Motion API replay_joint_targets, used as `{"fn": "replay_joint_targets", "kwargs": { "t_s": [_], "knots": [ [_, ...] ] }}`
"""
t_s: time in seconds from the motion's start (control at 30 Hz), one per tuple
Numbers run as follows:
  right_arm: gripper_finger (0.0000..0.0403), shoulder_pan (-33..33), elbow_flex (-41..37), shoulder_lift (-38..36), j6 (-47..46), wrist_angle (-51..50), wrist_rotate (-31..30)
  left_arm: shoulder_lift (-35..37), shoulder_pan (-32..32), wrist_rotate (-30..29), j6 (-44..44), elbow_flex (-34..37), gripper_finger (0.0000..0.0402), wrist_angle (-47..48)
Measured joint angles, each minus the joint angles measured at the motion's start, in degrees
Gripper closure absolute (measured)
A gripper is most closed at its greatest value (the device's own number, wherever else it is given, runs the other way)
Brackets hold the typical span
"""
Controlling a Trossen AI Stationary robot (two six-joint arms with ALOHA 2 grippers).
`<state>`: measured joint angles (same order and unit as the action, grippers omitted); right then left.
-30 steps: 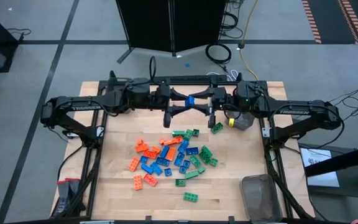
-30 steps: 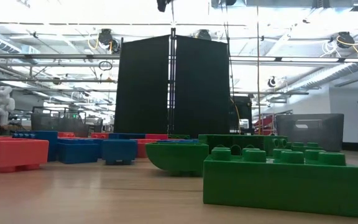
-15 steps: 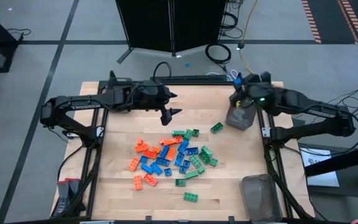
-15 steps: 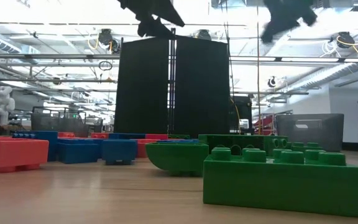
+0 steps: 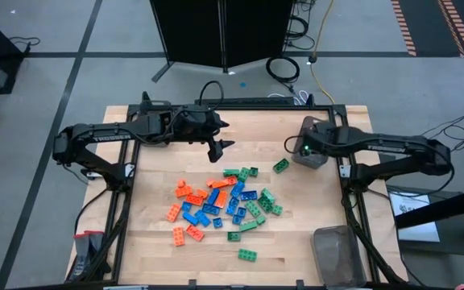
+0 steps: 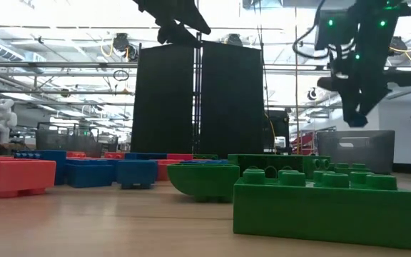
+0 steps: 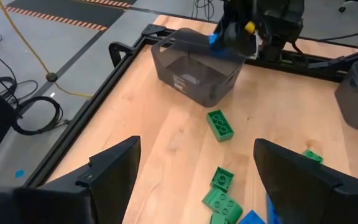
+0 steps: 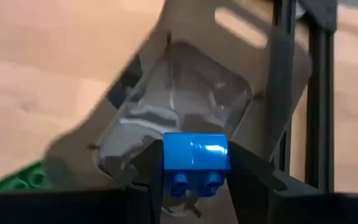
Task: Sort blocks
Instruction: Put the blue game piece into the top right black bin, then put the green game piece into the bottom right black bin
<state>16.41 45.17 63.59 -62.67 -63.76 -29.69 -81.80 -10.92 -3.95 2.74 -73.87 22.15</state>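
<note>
The right hand (image 8: 194, 180), closed on a block (image 8: 196, 160), hangs directly above a bin (image 5: 311, 151) at the tabletop's (image 5: 296, 250) far right, while the pile of blocks (image 5: 224, 203) lies just below the wide-apart left hand (image 5: 218, 148).

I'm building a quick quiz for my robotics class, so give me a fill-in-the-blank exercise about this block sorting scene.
1. The right gripper holds a ____ block between its fingers.
2. That gripper hangs above a translucent grey ____ by the table's far right corner.
3. The left gripper has its fingers ____ and holds nothing.
4. The lone block lying nearest the grey container is ____.

Missing words: blue; bin; open; green
</note>
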Motion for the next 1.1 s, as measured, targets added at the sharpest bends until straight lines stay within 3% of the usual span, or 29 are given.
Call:
{"fn": "replay_joint_targets", "kwargs": {
  "t_s": [0.1, 0.3, 0.43, 0.67, 1.1],
  "knots": [
    [0.0275, 0.17, -0.44, 0.65, 0.16, 0.42, 0.06, -0.02, 0.00, 0.00, 0.00, 0.00, 0.0089, 0.06],
    [0.0103, 0.17, -0.39, 0.66, 0.67, 3.13, 0.07, -0.02, 0.00, 0.00, -0.02, 0.00, 0.0089, 1.67],
    [0.0043, 0.17, -0.13, 0.68, 1.05, 3.31, 0.07, -0.15, -0.01, 0.01, -0.70, 0.13, 0.0089, 5.23],
    [0.0047, 0.17, 5.78, 0.60, 9.17, 5.76, 1.18, -2.78, 0.00, 3.72, -3.09, 4.32, 0.0089, 6.00],
    [0.0060, 0.17, 17.57, 0.55, 19.92, 8.26, 1.02, -18.56, 0.61, 10.81, -9.14, 7.72, 0.0089, -1.54]
  ]
}}
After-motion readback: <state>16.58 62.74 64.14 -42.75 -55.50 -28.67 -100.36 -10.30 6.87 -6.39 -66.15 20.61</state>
